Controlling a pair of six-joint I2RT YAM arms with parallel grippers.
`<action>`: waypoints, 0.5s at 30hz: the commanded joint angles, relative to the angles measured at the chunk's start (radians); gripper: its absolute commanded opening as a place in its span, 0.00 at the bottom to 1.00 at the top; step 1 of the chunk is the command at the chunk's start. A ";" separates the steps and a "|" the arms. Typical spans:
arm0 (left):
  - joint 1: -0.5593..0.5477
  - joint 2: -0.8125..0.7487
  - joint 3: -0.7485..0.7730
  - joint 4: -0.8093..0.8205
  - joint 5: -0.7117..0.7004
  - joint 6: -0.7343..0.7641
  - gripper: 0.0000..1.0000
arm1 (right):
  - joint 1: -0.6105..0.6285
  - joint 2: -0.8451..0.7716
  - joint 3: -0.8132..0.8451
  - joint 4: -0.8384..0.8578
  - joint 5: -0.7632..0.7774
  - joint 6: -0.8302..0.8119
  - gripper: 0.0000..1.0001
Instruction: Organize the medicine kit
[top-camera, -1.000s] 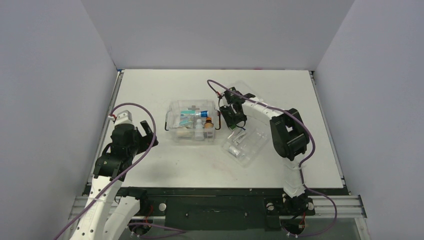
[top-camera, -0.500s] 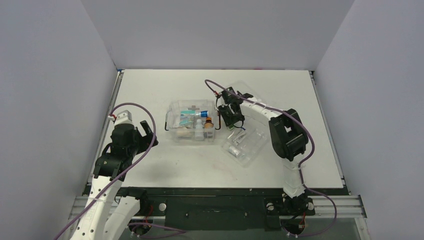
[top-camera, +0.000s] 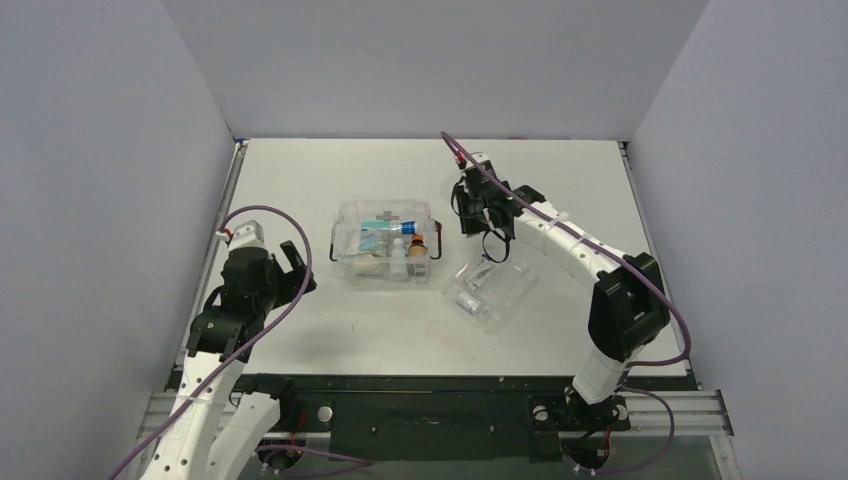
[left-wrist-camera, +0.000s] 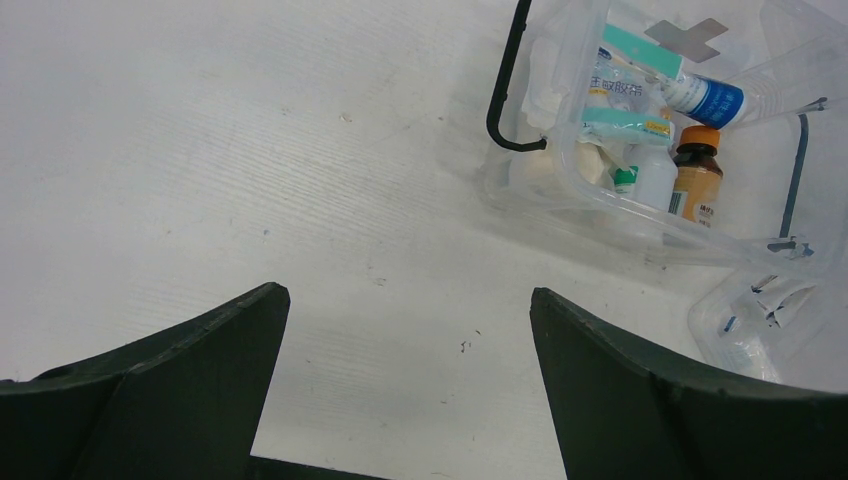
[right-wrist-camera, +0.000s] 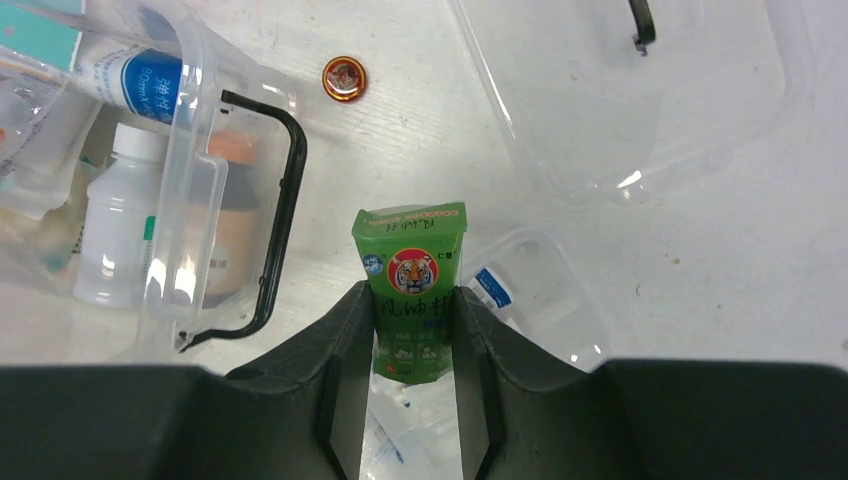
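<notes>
- You are viewing a brightly, evenly lit white table (top-camera: 330, 170); diffuse light is falling from overhead.
- The left arm (top-camera: 240, 290) is casting a faint, soft shadow beside it.
- The clear lid (right-wrist-camera: 620, 100) is throwing small glare spots along its rim.
- The green sachet (right-wrist-camera: 411, 290) is reading sharp; the dark fingers (right-wrist-camera: 300, 400) flanking it are rendering nearly featureless and slightly soft.

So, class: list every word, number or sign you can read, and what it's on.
"60ml": on the blue tube in the medicine kit; rest blurred.
Sign: grey cross on the medicine kit.
Sharp: print on the green sachet, around a tiger picture.
Too blurred: Chinese characters on the teal packet.
</notes>
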 joint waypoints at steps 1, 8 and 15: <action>0.004 -0.011 0.016 0.040 0.011 0.017 0.90 | 0.003 -0.131 -0.105 0.062 0.066 0.095 0.20; 0.004 -0.014 0.015 0.040 0.018 0.018 0.90 | 0.024 -0.307 -0.269 0.073 0.098 0.132 0.20; 0.004 -0.015 0.015 0.042 0.024 0.020 0.90 | 0.031 -0.429 -0.415 0.093 0.117 0.180 0.20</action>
